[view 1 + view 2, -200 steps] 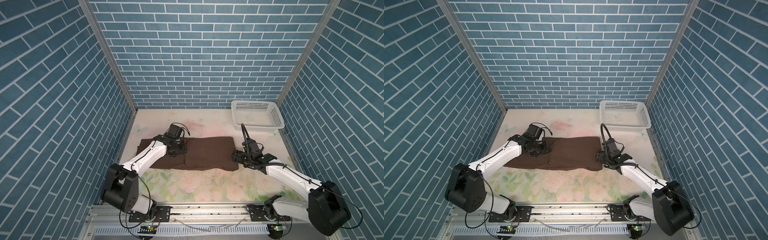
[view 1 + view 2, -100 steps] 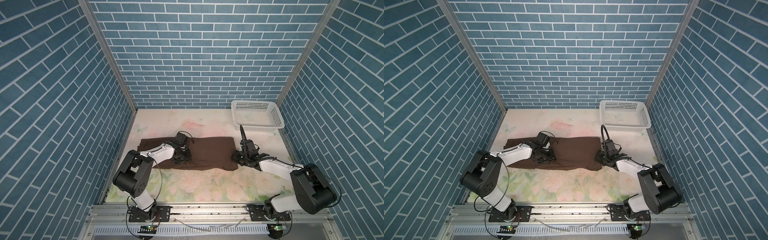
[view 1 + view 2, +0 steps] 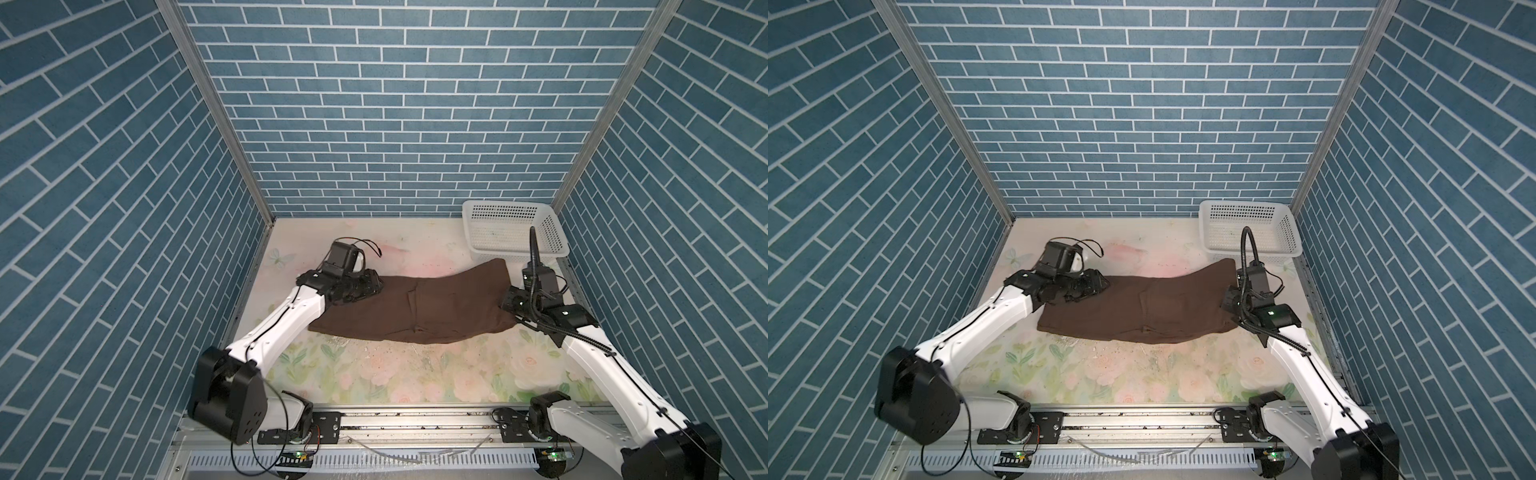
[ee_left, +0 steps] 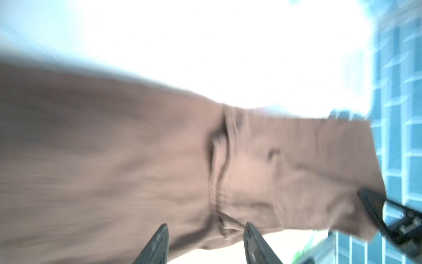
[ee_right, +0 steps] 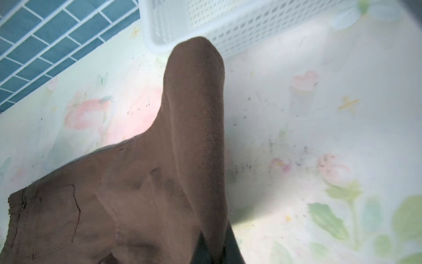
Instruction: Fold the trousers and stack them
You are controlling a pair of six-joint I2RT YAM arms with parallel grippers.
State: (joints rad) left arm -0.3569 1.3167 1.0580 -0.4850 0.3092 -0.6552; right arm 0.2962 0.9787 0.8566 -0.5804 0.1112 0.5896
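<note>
blue brick-pattern walls all round, and down below a floral table top [image 3: 415, 374] with both arms reaching in over it. the trousers [image 3: 436, 307], dark brown, lie as one long band across the table, running from one gripper to the other. the right gripper [image 3: 510, 300] is clamped tight on the end nearest it. that end is raised off the table, and in the right wrist view the cloth climbs in a ridge toward its jaws. the left gripper [image 3: 368, 286] hangs well above the opposite end. the left wrist view is pretty blurry, but its fingertips [image 4: 161, 240] stand apart with brown cloth spread out past them, so its jaws are open. a white perforated basket [image 3: 552, 235] sits just beyond the right gripper, right by the lifted corner of the trousers. can't tell if they touch.
</note>
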